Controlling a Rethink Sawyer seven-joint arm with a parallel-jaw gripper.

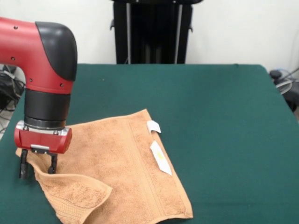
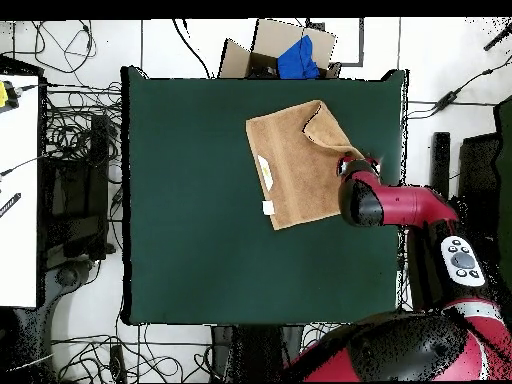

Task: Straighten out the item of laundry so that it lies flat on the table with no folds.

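- Jaws spread apart, gripper (image 1: pixel 37 169) low at towel's (image 1: pixel 119 175) edge; cloth passes between the fingers (image 1: pixel 23 167), not pinched.
- Towel skewed on table (image 1: pixel 215 116), long axis diagonal in front view, tags (image 1: pixel 159 156) on the side away from gripper.
- One corner near gripper folded over.

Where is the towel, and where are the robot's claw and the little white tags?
towel (image 1: pixel 117 163): front view, flat middle.
gripper (image 1: pixel 37 169): front view, between its fingertips, at the towel's edge.
white tags (image 1: pixel 160 157): front view, the longer tag.
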